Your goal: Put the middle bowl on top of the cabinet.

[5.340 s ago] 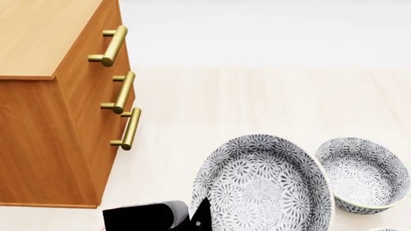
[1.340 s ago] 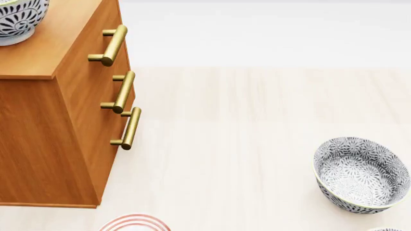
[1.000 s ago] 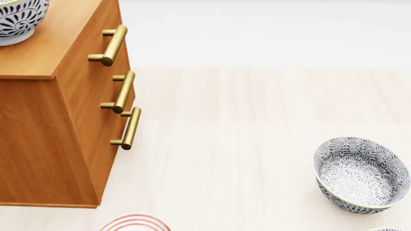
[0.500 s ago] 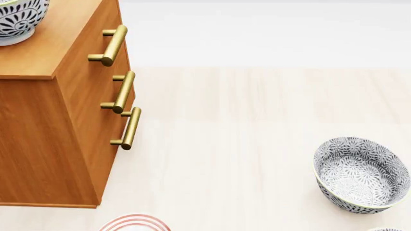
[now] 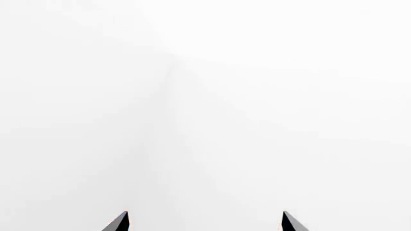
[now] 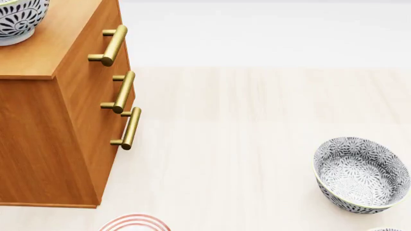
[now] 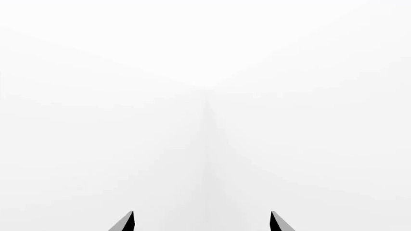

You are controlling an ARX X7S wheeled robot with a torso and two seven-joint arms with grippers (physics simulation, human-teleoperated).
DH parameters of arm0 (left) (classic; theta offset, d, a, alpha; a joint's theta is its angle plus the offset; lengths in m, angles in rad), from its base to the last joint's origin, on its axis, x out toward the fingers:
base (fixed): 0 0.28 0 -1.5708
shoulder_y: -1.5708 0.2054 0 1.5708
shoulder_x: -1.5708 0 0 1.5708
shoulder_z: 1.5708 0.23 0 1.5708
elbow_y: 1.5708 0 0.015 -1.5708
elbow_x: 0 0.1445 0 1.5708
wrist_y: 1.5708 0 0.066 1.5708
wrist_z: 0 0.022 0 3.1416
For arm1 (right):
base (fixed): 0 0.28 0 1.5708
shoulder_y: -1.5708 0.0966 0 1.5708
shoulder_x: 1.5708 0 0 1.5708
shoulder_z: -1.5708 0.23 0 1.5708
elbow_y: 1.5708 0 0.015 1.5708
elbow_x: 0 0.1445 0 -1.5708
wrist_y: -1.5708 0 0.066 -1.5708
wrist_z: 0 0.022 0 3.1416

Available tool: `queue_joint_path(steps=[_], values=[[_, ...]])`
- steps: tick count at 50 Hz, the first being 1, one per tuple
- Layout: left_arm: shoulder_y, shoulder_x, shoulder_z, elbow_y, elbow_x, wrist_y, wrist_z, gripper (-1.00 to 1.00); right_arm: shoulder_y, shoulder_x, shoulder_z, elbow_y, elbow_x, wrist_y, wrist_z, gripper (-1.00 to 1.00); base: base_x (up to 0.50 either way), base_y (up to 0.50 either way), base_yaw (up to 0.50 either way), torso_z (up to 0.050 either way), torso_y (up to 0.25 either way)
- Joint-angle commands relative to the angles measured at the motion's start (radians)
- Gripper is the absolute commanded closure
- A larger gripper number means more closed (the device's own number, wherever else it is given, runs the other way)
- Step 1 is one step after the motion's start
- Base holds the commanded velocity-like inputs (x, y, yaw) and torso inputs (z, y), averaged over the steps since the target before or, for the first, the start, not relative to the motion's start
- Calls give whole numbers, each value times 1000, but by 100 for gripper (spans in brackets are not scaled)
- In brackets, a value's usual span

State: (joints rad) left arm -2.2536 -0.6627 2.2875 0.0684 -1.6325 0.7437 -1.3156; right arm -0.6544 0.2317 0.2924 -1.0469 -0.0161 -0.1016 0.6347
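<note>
The middle bowl [image 6: 16,19], white with a dark floral pattern, stands upright on the flat top of the orange-brown cabinet [image 6: 64,43], cut off by the head view's upper left corner. No arm or gripper shows in the head view. In the left wrist view my left gripper [image 5: 204,222] is open, its two dark fingertips wide apart with only blank white between them. In the right wrist view my right gripper [image 7: 201,221] is likewise open and holds nothing.
Three brass bar handles [image 6: 122,91] stick out from the cabinet's front. Another patterned bowl [image 6: 359,174] sits on the pale tabletop at the right, with a further bowl's rim [image 6: 385,229] at the bottom edge. A red-ringed plate [image 6: 134,224] peeks in below the cabinet.
Five seconds ago an arm held the bowl low in the head view; now the bowl rests on the cabinet and the arm is out of sight. Nothing moved in the last second.
</note>
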Motion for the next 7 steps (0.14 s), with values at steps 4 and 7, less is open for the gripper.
queue_joint_path(steps=[4, 7], values=[[121, -60, 28, 126, 280, 104, -133, -100, 39, -117, 36, 0, -10, 0, -140, -100, 0, 0, 0, 0, 0], [147, -80, 35, 170, 327, 117, -146, -100, 59, -147, 47, 0, -12, 10, -182, -100, 0, 0, 0, 0, 0]])
